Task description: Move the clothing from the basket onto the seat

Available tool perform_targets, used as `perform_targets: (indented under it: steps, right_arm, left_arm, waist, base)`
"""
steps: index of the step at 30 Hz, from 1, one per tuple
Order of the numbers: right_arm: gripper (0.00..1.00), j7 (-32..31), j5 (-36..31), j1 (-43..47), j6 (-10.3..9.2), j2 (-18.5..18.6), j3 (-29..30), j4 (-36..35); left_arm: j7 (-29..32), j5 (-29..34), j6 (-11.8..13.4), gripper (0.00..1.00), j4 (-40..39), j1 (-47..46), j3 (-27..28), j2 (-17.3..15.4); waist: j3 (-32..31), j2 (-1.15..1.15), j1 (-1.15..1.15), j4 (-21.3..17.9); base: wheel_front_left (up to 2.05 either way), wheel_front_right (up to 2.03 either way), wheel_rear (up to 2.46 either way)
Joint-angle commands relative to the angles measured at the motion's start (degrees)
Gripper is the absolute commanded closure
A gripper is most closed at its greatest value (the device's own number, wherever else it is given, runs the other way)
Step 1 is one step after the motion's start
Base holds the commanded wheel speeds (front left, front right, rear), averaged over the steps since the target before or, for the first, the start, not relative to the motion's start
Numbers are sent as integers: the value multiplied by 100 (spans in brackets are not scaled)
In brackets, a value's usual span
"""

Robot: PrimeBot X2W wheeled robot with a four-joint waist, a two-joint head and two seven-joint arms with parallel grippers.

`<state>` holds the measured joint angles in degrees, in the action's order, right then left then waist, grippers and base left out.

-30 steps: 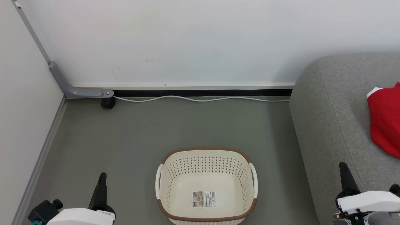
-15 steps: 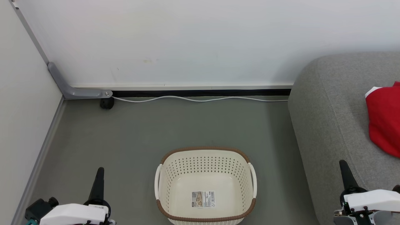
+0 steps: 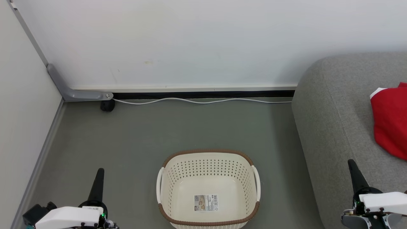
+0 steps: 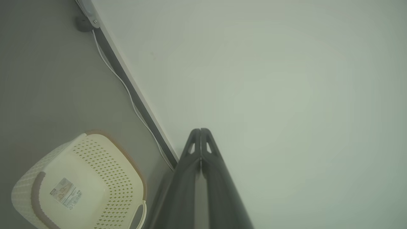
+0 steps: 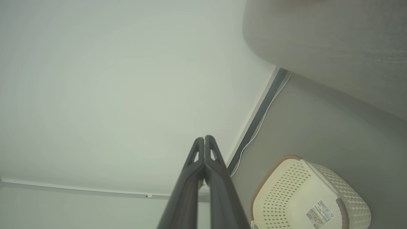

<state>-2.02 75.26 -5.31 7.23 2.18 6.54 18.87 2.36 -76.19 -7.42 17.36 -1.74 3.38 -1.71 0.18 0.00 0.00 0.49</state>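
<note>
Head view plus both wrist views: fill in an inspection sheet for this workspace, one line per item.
Surface: smooth grey floor, with the basket standing on it.
Job's things: basket upright, holding just its label sticker; red clothing lies on the seat, cut off by the picture's right edge.
Clutter: nothing seen.
Hands: left hand and right hand both shut, holding nothing, low on either side of the basket.
Cables: one white cable along the foot of the wall.
Surroundings: grey bracket in the corner, small black object beside its end.
</note>
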Motion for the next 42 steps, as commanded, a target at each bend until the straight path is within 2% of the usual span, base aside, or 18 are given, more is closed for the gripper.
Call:
perform_targets:
  steps: [1,24,42]
  right_arm:
    - [100,-74,147,-107,21,70,-92,-221]
    - [100,-449,1689,-87,25,70,0,-484]
    - [100,-448,1689,-87,25,70,-1,-484]
  left_arm:
    - [30,-158,-6,100,-178,-343,174,-102]
    - [414,-1598,-7,100,-330,-445,315,-117]
    - [413,-1598,-7,100,-330,-445,314,-117]
  waist:
    - [0,0,0,-1]
    - [-1,0,0,-49]
    - [-1,0,0,-49]
  base:
    - [0,0,0]
    - [0,0,0]
    - [0,0,0]
